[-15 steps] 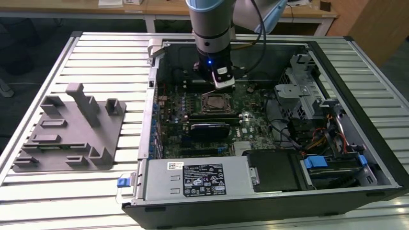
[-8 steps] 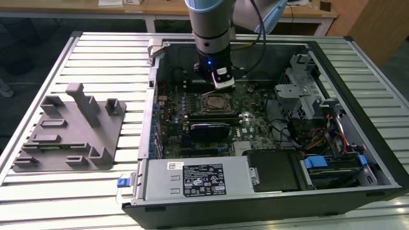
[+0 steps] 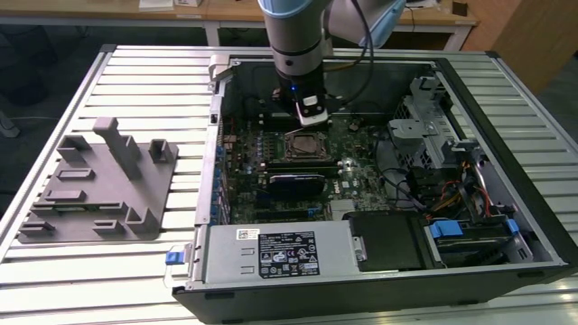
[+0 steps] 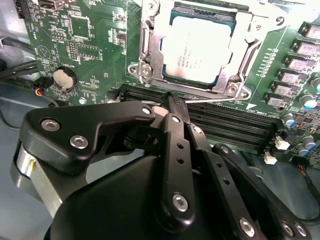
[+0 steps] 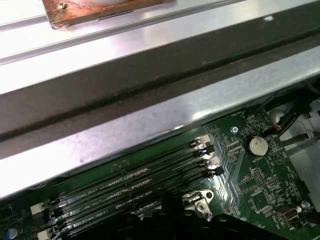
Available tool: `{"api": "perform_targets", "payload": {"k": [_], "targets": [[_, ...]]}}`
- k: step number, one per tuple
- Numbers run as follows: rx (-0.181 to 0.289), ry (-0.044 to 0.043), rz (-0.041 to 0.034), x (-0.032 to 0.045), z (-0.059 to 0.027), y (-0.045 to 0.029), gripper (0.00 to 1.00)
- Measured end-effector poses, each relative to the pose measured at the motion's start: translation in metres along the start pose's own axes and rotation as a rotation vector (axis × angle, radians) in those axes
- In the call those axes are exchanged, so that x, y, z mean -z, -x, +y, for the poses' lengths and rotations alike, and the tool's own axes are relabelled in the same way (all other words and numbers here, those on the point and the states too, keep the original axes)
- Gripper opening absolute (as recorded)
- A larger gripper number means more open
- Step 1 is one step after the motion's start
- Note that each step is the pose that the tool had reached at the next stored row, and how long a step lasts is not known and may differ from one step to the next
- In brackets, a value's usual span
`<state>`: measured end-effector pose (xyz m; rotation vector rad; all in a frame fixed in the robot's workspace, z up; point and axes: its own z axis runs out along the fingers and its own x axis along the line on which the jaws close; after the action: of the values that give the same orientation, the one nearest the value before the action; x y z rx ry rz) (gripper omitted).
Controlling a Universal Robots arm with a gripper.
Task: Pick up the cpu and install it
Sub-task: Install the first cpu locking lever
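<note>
While the arm (image 3: 294, 40) reaches down into the open case (image 3: 380, 291), the gripper (image 3: 310, 116) hangs just above the motherboard (image 3: 361, 183), near the socket (image 3: 304, 144) in the exterior view. The cpu (image 4: 199, 50) already lies flat in that socket in the second wrist view, its silvery top framed by the metal retention bracket (image 4: 247, 47). Nothing touches it there. The gripper (image 4: 170, 107) sits close to the socket's edge, over the black memory slots (image 4: 235, 125), and its fingers (image 4: 176, 112) are pressed together with nothing between them.

A round coin battery (image 4: 64, 78) lies on the green board to one side of the socket. In the first wrist view the same slots (image 5: 130, 185) run beside the case's steel wall (image 5: 150, 125), with the battery (image 5: 257, 146) further along the board.

On the slatted table (image 3: 72, 88), at the exterior view's left and well apart from the case, stands a grey tray (image 3: 99, 183). A power supply (image 3: 271, 250) fills the case's near corner.
</note>
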<state>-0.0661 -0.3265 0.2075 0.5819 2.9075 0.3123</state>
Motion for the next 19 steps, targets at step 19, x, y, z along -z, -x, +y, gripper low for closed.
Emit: {"api": "perform_targets", "payload": {"k": [19], "targets": [[-0.078,-0.0092,-0.0189,-0.0046,0.0009,-0.0047,0.11]]}}
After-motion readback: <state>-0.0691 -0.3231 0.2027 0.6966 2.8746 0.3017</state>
